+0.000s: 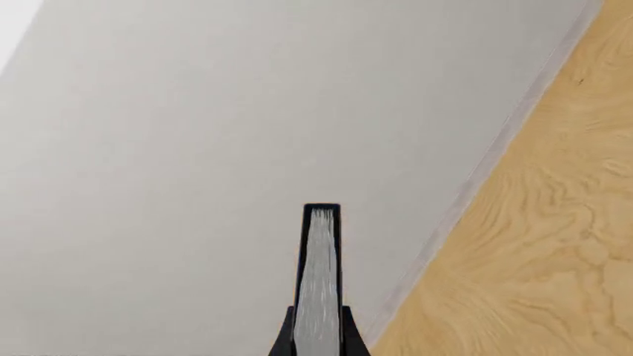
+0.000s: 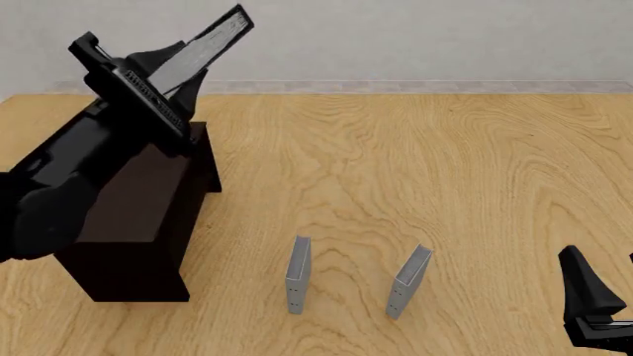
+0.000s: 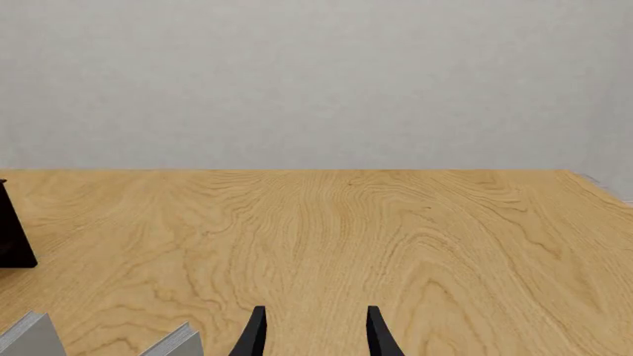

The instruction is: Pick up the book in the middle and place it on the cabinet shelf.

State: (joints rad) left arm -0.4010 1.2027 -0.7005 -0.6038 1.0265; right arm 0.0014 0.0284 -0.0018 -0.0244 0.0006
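My left gripper (image 2: 170, 68) is shut on the book (image 2: 206, 43), a thick black-covered volume with white page edges. It holds the book tilted in the air above the far end of the cabinet shelf (image 2: 138, 215), a low dark brown cabinet. In the left wrist view the book (image 1: 319, 282) shows edge-on between the black fingers (image 1: 283, 341), against the grey wall. My right gripper (image 2: 601, 311) rests low at the near right, and in its own view the right gripper (image 3: 316, 337) is open with nothing in it.
Two thin grey books (image 2: 299, 274) (image 2: 410, 282) stand upright on the wooden table near its front middle. They also show in the right wrist view as grey books (image 3: 30, 337) (image 3: 173, 343). A cabinet corner (image 3: 12, 237) shows there too.
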